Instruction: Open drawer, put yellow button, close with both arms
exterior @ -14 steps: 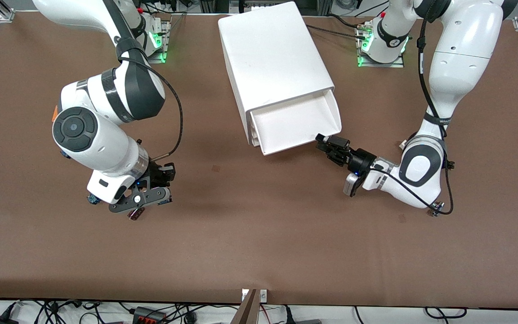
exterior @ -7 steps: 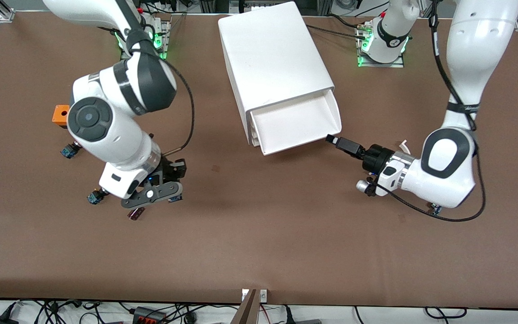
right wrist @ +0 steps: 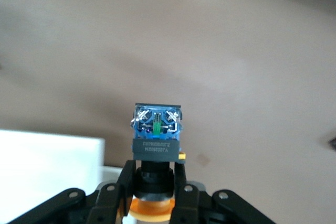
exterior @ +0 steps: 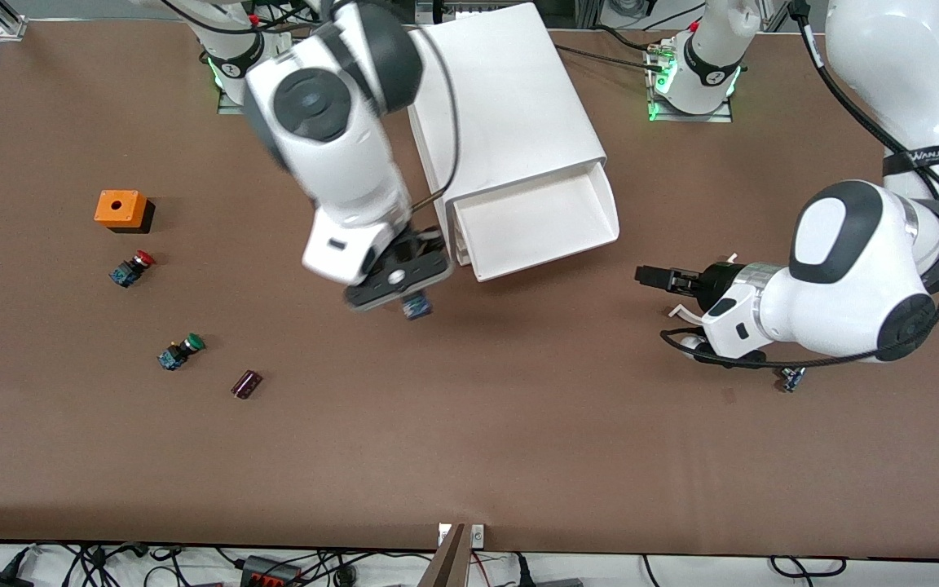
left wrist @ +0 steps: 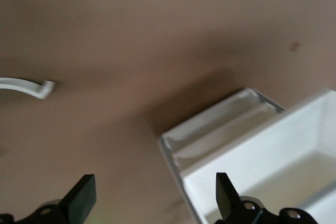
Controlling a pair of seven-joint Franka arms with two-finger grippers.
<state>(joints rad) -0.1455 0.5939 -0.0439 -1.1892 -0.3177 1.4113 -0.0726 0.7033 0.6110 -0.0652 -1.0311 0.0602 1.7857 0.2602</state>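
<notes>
- Surface: brown table [exterior: 469, 456]; cables and a power strip are seen along its near edge, arm bases with green lights along the farthest edge.
- Loose parts toward the right arm's end, nearest the camera first: dark red cylinder [exterior: 246, 384], green-capped button [exterior: 180, 351], red-capped button [exterior: 132, 268], orange box [exterior: 121, 210] with a hole on top.
- A small part [exterior: 791, 379] lies on the table below the left arm's elbow; too small to identify.
- Cabinet [exterior: 494, 106]: big white box, set at an angle mid-table. The drawer [exterior: 539, 224], the top one, is pulled out; nothing is seen inside it.
- Right gripper [exterior: 408, 297] is held over the table just beside the drawer's corner, on the side toward the right arm's end. Fingers are clamped on the yellow button [right wrist: 156, 153]: black neck gripped, yellow cap toward the palm, blue terminal end pointing away.
- Left gripper [exterior: 649, 275] is held high over the table near the drawer front, toward the left arm's end, not touching it. Fingers [left wrist: 84, 195] are spread wide, nothing between them.
- In the left wrist view, the drawer's front corner [left wrist: 247, 145] is seen just ahead of the fingertips.
</notes>
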